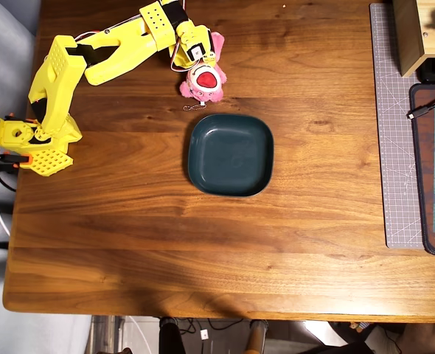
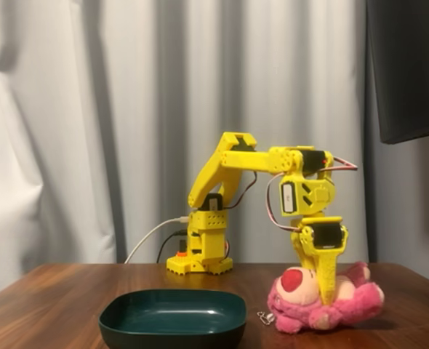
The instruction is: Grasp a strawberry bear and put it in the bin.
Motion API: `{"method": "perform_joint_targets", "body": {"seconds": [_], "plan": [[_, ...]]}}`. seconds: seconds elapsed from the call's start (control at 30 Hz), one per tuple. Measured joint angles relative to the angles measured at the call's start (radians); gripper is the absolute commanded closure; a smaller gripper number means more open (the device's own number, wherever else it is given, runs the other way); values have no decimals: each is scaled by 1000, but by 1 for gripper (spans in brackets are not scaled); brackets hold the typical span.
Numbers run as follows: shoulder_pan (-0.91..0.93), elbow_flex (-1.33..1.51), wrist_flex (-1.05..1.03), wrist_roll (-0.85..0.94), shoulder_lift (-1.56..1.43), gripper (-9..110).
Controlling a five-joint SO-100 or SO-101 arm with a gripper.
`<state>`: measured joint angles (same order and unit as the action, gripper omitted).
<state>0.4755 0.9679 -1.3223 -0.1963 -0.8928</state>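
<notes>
The strawberry bear [image 1: 205,80] is a fluffy pink plush with a red and white muzzle and a small keychain. It lies on the wooden table just beyond the far left corner of the bin [image 1: 231,154], a shallow dark teal rounded-square dish. My yellow gripper [image 1: 197,53] reaches down onto the bear's body. In the fixed view the gripper [image 2: 322,291] is pressed into the plush of the bear [image 2: 345,302], which rests on the table to the right of the bin [image 2: 172,320]. The plush hides the fingertips, so how wide the jaws stand is unclear. The bin is empty.
The arm's base [image 1: 26,144] sits at the table's left edge in the overhead view. A grey cutting mat [image 1: 394,125], a dark mat and a wooden box [image 1: 416,33] lie along the right edge. A curtain hangs behind the table.
</notes>
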Motion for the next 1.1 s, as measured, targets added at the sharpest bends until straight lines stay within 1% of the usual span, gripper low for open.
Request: {"method": "perform_joint_targets", "body": {"seconds": [0.13,0.27,0.37,0.5,0.67,0.87,0.97,1.1], "plan": [[-6,-178,-129,0,-40,102],[-8,-273,-273,0,-236,102],[-49,-253,-342,0,-396,102],[-167,-112,-353,0,-574,102],[-328,195,-229,52,-793,102],[-420,538,-109,123,-1009,102],[-483,661,-37,146,-1049,102],[-509,779,109,156,-1031,102]]}}
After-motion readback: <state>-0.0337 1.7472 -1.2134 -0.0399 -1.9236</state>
